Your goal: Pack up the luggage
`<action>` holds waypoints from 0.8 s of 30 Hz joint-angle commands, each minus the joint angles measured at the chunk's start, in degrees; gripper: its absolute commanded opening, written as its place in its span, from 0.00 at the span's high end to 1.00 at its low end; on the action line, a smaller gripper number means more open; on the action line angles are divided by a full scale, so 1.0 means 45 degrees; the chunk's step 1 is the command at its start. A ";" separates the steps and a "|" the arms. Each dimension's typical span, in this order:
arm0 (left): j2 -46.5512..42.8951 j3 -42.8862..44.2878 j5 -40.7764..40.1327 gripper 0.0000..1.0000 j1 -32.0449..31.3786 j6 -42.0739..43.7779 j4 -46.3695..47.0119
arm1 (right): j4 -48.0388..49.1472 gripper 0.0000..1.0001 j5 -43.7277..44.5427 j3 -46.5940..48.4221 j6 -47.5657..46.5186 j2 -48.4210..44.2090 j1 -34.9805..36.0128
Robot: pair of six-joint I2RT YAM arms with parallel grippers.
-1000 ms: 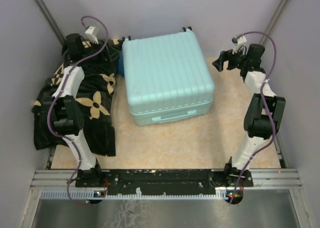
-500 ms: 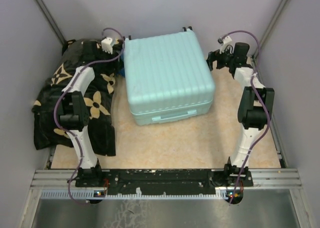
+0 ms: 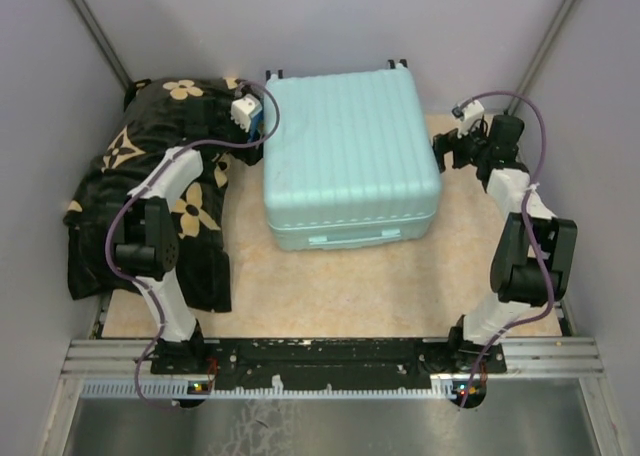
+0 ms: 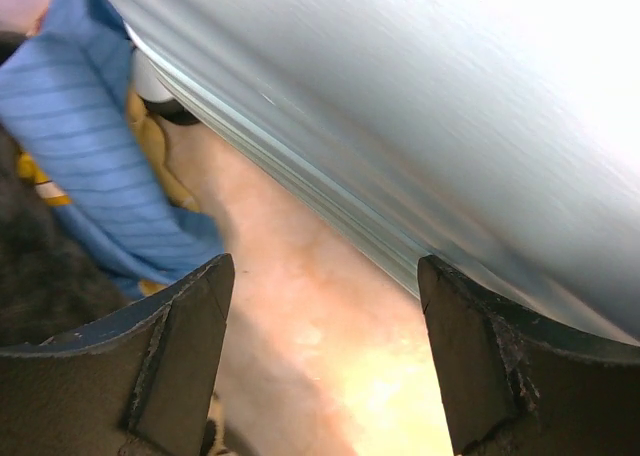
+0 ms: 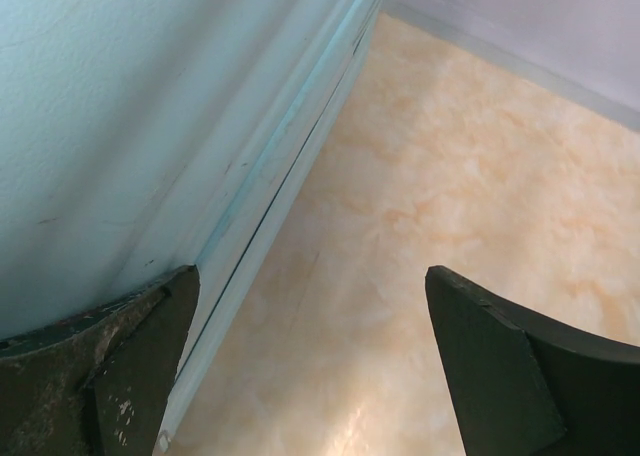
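The luggage (image 3: pixel 350 151), a pale mint-blue ribbed hard-shell suitcase, lies shut and flat in the middle of the table, wheels toward the back wall. My left gripper (image 3: pixel 265 126) is open at its back left side. In the left wrist view the left gripper (image 4: pixel 325 266) has only bare table between its fingers, and the luggage shell (image 4: pixel 430 106) runs close past the right finger. My right gripper (image 3: pixel 442 151) is open beside the right side. In the right wrist view the right gripper (image 5: pixel 311 272) has its left finger against the luggage wall (image 5: pixel 120 106).
A black blanket with tan flowers (image 3: pixel 120 196) is heaped on the left of the table under the left arm. A blue cloth (image 4: pixel 90 146) lies between the blanket and the suitcase. Grey walls close in the back and both sides.
The left arm has swung right from over the blanket to the suitcase's left side. The suitcase has slid a little right and turned. The right gripper has come nearer along the right side.
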 commanded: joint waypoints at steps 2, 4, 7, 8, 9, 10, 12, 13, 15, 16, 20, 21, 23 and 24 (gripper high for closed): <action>-0.0998 -0.1440 0.3858 0.18 -0.2980 -0.0096 -0.0893 | -0.1995 0.01 -0.2665 -0.1825 -0.0616 -0.2407 0.1126; -0.1627 -0.2157 0.4082 0.18 -0.3136 -0.0168 -0.0961 | -0.2147 0.01 -0.2725 -0.2583 -0.0776 -0.3137 0.1135; -0.2766 -0.3483 0.4143 0.18 -0.3684 -0.0037 -0.0931 | -0.2113 0.01 -0.2988 -0.3626 -0.0884 -0.4035 0.1126; -0.3271 -0.3903 0.4143 0.18 -0.3964 0.0012 -0.0928 | -0.2084 0.01 -0.3043 -0.3879 -0.0816 -0.4246 0.1121; -0.3603 -0.4270 0.4124 0.18 -0.4260 0.0065 -0.0901 | -0.2092 0.01 -0.3079 -0.4074 -0.0741 -0.4414 0.1125; -0.3921 -0.4621 0.4097 0.18 -0.4553 0.0079 -0.0881 | -0.2179 0.01 -0.3122 -0.4208 -0.0731 -0.4603 0.1123; -0.4464 -0.5141 0.3994 0.17 -0.5107 -0.0027 -0.0792 | -0.2389 0.01 -0.3147 -0.4509 -0.0873 -0.5013 0.1126; -0.4693 -0.5370 0.3917 0.17 -0.5362 -0.0057 -0.0733 | -0.2514 0.01 -0.3172 -0.4670 -0.1002 -0.5352 0.1126; -0.5036 -0.5741 0.3729 0.17 -0.5808 -0.0067 -0.0661 | -0.2769 0.01 -0.3228 -0.4995 -0.1213 -0.5850 0.1126; -0.5137 -0.5840 0.3655 0.18 -0.6002 -0.0131 -0.0597 | -0.2932 0.01 -0.3251 -0.5170 -0.1242 -0.6108 0.1126; -0.5278 -0.5915 0.3543 0.18 -0.6393 -0.0382 -0.0557 | -0.3100 0.01 -0.3279 -0.5585 -0.0922 -0.6752 0.0441; -0.5319 -0.5911 0.3524 0.18 -0.6414 -0.0373 -0.0599 | -0.3245 0.01 -0.3355 -0.5491 -0.1084 -0.6709 0.0115; -0.5420 -0.5934 0.3428 0.18 -0.6417 -0.0245 -0.0855 | -0.3540 0.01 -0.3387 -0.5013 -0.1534 -0.6343 -0.0489; -0.5493 -0.5906 0.3236 0.18 -0.6390 -0.0170 -0.1070 | -0.3585 0.01 -0.3380 -0.4679 -0.1607 -0.6028 -0.0824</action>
